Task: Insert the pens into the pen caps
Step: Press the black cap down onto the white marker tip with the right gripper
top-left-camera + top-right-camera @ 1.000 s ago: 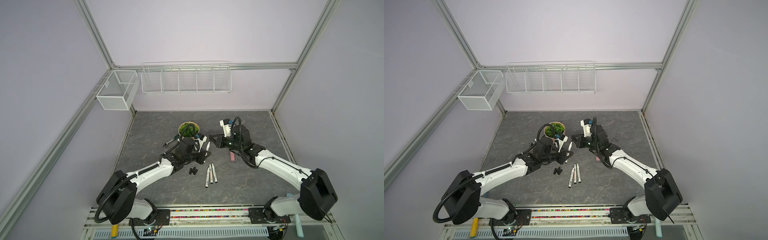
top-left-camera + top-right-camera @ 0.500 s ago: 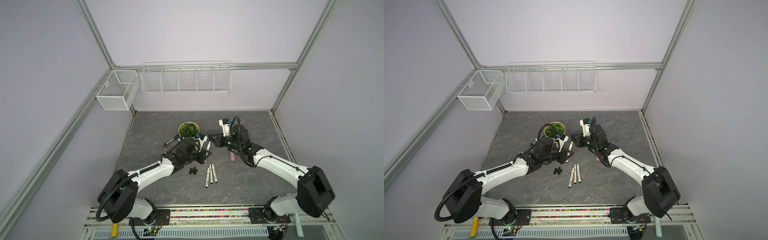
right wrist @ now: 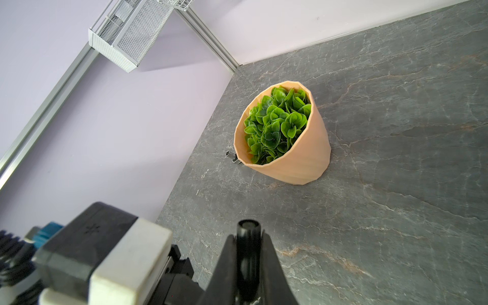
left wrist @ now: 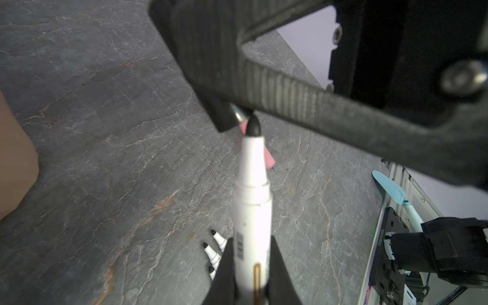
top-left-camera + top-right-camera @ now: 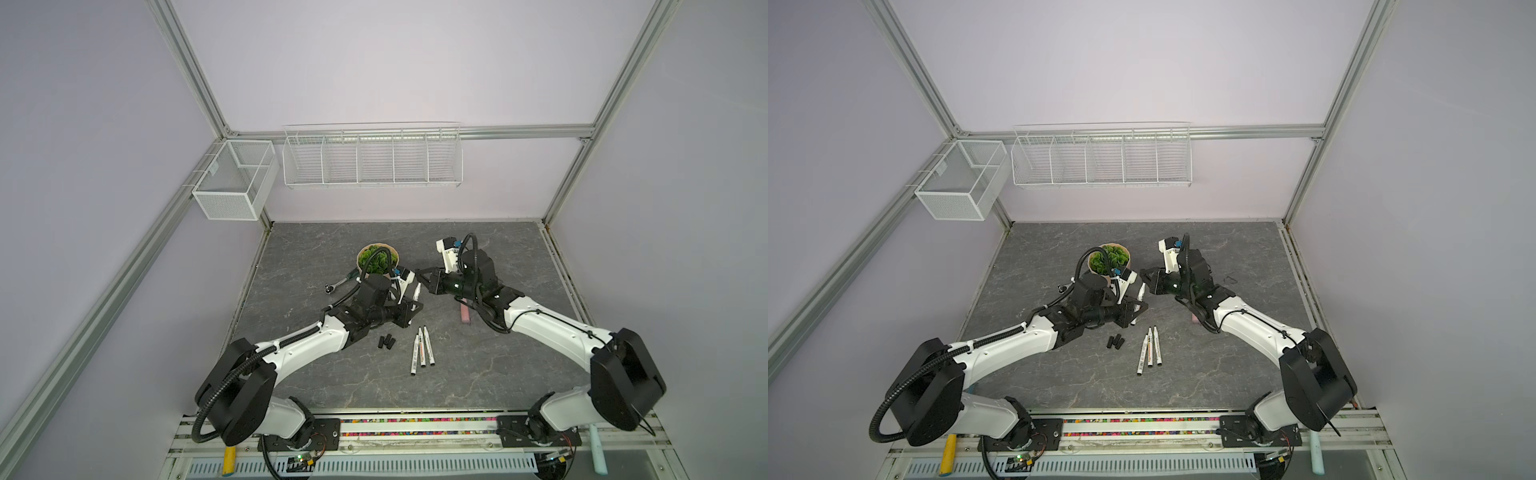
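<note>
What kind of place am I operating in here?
Most likely a robot lab test cell, not a home or office: plain lilac walls inside an aluminium frame, wire baskets hung from that frame, and the left arm and right arm bolted to a front rail.

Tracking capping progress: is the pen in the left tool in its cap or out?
Out. The left wrist view shows the pen with its dark tip bare, just short of the cap gripped in the right tool.
</note>
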Tool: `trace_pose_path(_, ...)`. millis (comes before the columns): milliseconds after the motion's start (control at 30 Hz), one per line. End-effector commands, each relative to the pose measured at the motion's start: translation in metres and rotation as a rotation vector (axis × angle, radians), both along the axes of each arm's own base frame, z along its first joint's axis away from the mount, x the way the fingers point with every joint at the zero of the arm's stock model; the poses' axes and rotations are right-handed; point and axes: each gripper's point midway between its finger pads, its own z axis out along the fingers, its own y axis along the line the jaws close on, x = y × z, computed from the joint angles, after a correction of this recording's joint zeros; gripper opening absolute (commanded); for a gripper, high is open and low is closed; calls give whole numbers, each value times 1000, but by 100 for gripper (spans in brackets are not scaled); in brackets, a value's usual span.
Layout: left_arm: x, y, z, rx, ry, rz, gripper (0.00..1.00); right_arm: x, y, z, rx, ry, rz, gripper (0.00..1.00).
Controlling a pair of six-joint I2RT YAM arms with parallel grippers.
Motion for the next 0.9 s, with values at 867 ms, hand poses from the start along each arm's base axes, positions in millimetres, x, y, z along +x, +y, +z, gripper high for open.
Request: trace_pose_path(867, 8, -10, 12, -32, -23, 2, 0, 4, 2, 13, 10, -41, -3, 7)
